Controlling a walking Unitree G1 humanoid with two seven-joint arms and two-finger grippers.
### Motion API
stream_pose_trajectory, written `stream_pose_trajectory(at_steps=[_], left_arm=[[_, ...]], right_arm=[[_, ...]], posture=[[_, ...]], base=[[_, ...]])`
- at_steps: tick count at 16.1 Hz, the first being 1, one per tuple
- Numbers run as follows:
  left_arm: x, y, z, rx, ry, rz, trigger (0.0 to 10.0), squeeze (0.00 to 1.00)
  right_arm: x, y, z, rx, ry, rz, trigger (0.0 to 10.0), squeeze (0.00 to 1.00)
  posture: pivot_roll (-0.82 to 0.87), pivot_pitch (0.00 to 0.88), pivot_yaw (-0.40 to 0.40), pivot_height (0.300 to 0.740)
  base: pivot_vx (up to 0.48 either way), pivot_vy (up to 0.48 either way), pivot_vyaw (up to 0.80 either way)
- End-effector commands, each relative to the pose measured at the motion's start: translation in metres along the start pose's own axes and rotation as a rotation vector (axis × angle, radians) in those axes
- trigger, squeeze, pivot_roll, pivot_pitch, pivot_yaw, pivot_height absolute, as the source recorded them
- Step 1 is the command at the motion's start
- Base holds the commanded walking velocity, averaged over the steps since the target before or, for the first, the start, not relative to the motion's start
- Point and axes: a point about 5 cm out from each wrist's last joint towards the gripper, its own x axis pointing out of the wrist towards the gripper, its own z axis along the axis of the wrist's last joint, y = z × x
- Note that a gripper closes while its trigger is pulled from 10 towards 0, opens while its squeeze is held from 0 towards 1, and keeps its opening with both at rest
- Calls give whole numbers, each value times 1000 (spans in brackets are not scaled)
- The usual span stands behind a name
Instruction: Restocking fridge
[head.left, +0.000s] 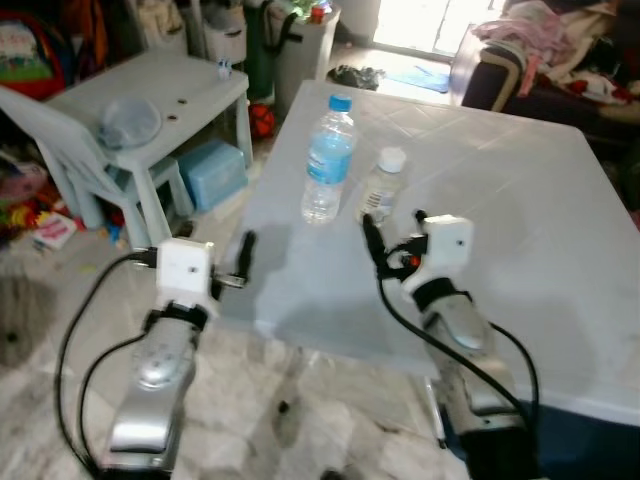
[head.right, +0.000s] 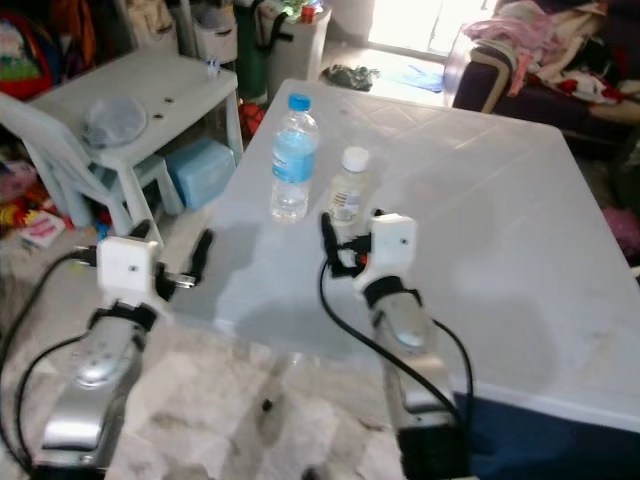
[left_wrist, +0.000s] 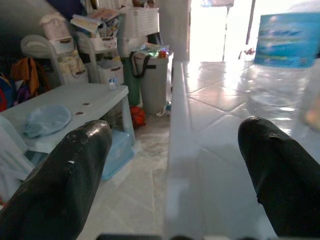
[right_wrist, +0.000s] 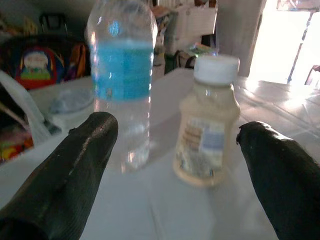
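On the white surface (head.left: 520, 210) a water bottle (head.left: 327, 160) stands upright, a smaller white-capped bottle (head.left: 381, 186) just right of it. The right end effector (head.left: 392, 235) hovers near the small bottle, fingers spread wide, empty. The left end effector (head.left: 246, 262), also wide open and empty, sits at the surface's near-left edge.

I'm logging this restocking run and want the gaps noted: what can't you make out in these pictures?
- Small bottle: label print is blurred in the right wrist view.
- Water bottle: its cap is cut off by the edge of the right wrist view; in the left wrist view an edge cuts off everything above the blue label.
- Right gripper: its far finger is hidden behind its white wrist housing in the eye views.
- Fridge: nothing here settles where it stands.
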Motion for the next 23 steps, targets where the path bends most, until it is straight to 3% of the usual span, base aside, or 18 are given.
stream_pose_trajectory(at_steps=[1, 7, 13, 15, 23], left_arm=[[1, -7, 8, -24, -32, -21, 10000, 0], [-5, -3, 5, -48, -17, -24, 10000, 0], [-11, -2, 2, -42, 9, -35, 10000, 0], [-13, -1, 2, -38, 19, -40, 10000, 0], [-16, -1, 2, -22, 37, -47, 10000, 0]], right_arm=[[-2, -8, 2, -15, -8, -19, 10000, 0], [-4, -3, 0, -14, -6, -9, 10000, 0], [2, -13, 5, -57, -25, -22, 10000, 0], [10, -18, 9, -72, -43, -18, 10000, 0], [40, -14, 25, -88, -105, 74, 10000, 0]], posture=[[119, 49, -82, 740], [118, 66, -77, 740], [129, 90, -66, 740], [133, 99, -62, 740], [154, 117, -56, 740]], base=[[0, 0, -800], [0, 0, -74], [0, 0, 0], [0, 0, 0], [0, 0, 0]])
